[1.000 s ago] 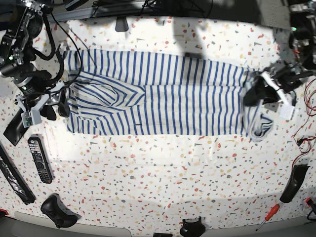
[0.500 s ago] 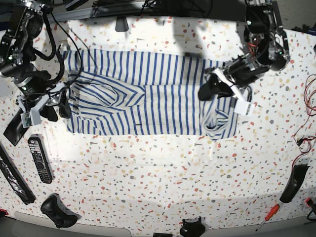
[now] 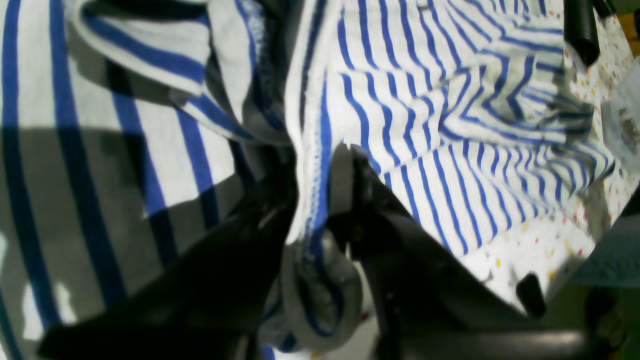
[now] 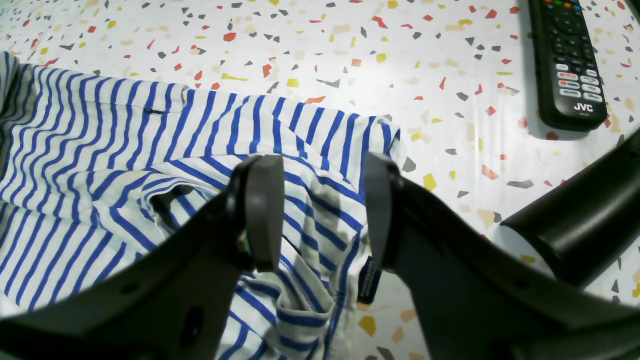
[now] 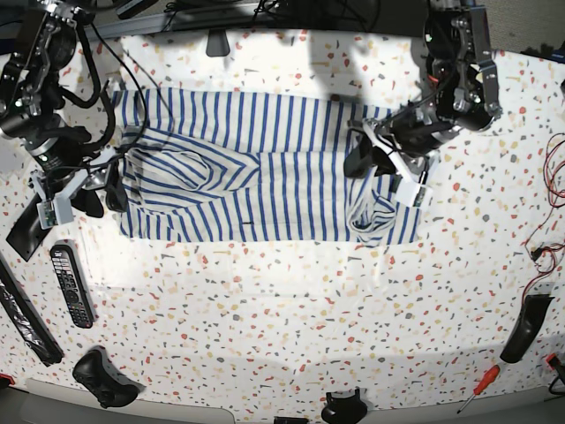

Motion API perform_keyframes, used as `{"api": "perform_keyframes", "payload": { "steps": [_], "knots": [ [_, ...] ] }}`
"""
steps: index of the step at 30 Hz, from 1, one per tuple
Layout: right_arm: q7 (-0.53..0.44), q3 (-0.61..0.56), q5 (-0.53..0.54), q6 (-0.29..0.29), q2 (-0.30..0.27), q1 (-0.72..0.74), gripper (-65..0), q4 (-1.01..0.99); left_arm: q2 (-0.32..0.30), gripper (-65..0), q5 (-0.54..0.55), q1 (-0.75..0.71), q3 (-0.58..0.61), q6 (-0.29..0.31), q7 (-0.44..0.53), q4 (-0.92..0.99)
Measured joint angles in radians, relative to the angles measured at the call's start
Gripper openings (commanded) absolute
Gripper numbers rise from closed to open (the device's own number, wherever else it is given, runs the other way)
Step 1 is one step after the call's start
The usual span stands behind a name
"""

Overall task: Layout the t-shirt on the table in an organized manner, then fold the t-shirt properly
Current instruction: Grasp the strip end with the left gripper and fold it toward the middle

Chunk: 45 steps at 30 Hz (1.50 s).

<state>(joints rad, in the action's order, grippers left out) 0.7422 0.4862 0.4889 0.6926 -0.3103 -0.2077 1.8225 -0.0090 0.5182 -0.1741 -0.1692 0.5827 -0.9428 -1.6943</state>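
T-shirt (image 5: pixel 256 181) on table (image 5: pixel 291 300), long axis 9-to-3. My left gripper (image 5: pixel 364 164) pinches hem, now carried from 3 toward 9: end fold underway. Right gripper (image 4: pixel 320 210) hangs parted, empty, over collar end at 9.

Lots hidden or chopped off in these views

In the left wrist view, the left gripper (image 3: pixel 320 200) was a dark blur up close, and the pinched hem of the t-shirt (image 3: pixel 450 150) went out of frame on three sides. The right wrist view cut the remote (image 4: pixel 567 65) at the top edge, and the right gripper (image 4: pixel 320 210) covered part of the cloth. The small dark tag (image 4: pixel 369 280) was too tiny to read.
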Motion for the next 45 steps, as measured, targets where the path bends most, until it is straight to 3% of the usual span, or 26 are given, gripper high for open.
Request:
{"api": "perform_keyframes", "payload": {
  "steps": [5,8,10,12,15,26,31,37,41,45],
  "knots": [
    [0.0,0.0,0.002,0.0,0.0,0.0,-39.6,0.0,0.0,-65.0,0.073,0.0,-0.001,-0.001,0.001,0.0],
    [0.0,0.0,0.002,0.0,0.0,0.0,-39.6,0.0,0.0,-43.9,0.185,0.0,-0.001,-0.003,-0.003,0.0],
    [0.0,0.0,0.002,0.0,0.0,0.0,-39.6,0.0,0.0,-36.1,0.285,0.0,-0.001,-0.002,-0.01,0.0],
    [0.0,0.0,0.002,0.0,0.0,0.0,-39.6,0.0,0.0,-35.5,0.351,0.003,-0.001,-0.003,-0.072,-0.001],
    [0.0,0.0,0.002,0.0,0.0,0.0,-39.6,0.0,0.0,-35.5,0.349,-0.001,-0.001,0.0,-0.165,-0.001],
    [0.027,0.0,-0.009,0.0,0.0,0.0,-39.0,0.0,-0.002,-35.5,0.323,0.03,-0.001,0.027,-0.113,-0.001],
    [0.033,0.052,-0.028,0.0,0.0,0.0,-27.8,0.0,-0.002,-35.5,0.316,0.031,-0.001,0.027,-0.131,-0.001],
    [0.061,0.179,-0.024,-0.001,0.0,0.003,-27.5,-0.002,-0.002,-35.5,0.316,0.031,-0.001,0.027,-0.131,-0.001],
    [0.163,0.217,0.076,-0.023,0.0,0.005,-27.5,-0.083,-0.002,-35.5,0.316,0.031,-0.001,0.027,-0.131,-0.001],
    [0.165,0.214,0.191,-0.018,0.005,0.012,-27.5,-0.265,-0.002,-35.5,0.224,0.033,-0.001,0.053,-0.154,-0.001]
  ]
}}
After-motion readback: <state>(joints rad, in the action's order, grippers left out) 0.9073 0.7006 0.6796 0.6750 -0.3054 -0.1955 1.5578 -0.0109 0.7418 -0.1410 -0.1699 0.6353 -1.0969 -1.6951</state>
